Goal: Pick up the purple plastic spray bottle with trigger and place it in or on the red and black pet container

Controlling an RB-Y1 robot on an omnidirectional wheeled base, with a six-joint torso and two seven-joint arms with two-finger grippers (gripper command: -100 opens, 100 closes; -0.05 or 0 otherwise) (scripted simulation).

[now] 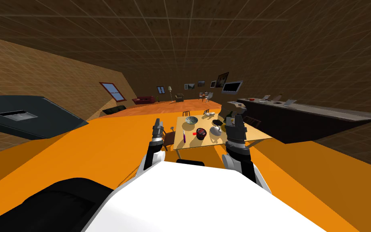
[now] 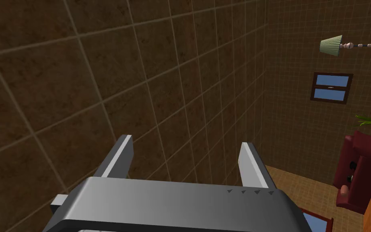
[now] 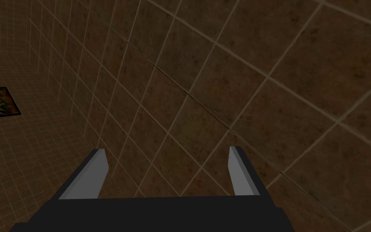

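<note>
On tan table (image 1: 190, 145) — slim purple bottle (image 1: 184, 136)

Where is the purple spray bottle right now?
In the head view, the purple spray bottle is on the tan table near its left edge, just left of the red and black container and nearer me than the bowl.

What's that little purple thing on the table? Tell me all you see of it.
It is a slim purple spray bottle with a paler top; its trigger is too small to tell. It seems to stand on the light wooden table, near its left front corner, left of the red and black container and apart from it.
</note>
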